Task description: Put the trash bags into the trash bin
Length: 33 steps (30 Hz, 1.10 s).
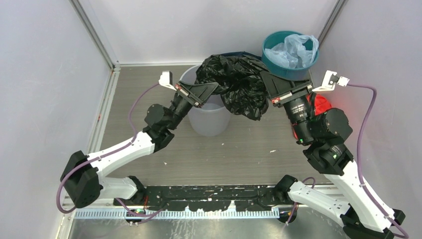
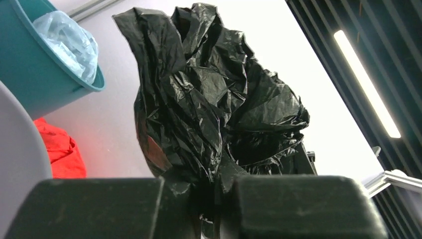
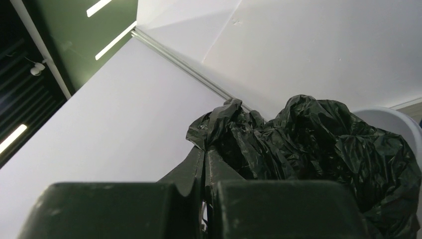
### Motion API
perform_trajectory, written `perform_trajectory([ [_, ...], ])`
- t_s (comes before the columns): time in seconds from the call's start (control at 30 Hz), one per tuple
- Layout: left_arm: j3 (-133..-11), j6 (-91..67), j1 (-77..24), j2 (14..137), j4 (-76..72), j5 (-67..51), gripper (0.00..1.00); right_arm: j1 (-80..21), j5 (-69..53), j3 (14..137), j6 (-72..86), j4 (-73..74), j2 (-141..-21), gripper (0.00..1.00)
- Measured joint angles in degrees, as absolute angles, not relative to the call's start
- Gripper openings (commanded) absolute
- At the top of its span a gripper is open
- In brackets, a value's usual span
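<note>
Trash bag (image 1: 234,84) — left tool (image 2: 199,196), right tool (image 3: 205,199) pinching.

black bag, grey bin, teal neighbour

the trash bag (image 1: 239,87) is glossy black, its creases catching pale highlights. the trash bin (image 1: 211,119) is plain light grey with no markings. the second bin (image 1: 293,69) is teal-green, and the plastic bag (image 1: 293,50) is a pale, translucent blue. the cloth bundle (image 1: 321,103) is bright red. the left arm (image 1: 124,149) and right arm (image 1: 348,174) are white with black joints, and their cables (image 1: 367,117) are purple. the table (image 1: 249,149) is dull grey-brown with a faint grain.
</note>
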<state>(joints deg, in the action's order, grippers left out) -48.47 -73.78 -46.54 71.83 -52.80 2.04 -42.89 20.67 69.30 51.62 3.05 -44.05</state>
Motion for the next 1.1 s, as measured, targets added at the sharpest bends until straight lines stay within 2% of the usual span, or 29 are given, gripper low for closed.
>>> perform_trajectory([
  [0.13,-52.25,-73.25,-45.84,71.42,-46.19,-1.58,0.07,-42.89,21.15,69.25,50.87,6.22,-42.48,0.01],
  [0.33,-65.93,-69.93,-43.68,69.49,-29.93,-12.64,0.07,-42.89,24.27,71.64,47.64,15.86,-39.92,0.01],
  [0.63,-76.16,-68.77,-38.72,67.37,-19.33,-27.59,0.08,-42.89,32.67,73.10,42.17,30.41,-37.21,0.01],
  [1.1,-78.35,-83.37,-35.00,73.19,-28.45,-40.16,0.09,-42.89,47.48,74.61,35.51,44.91,-37.41,0.01],
])
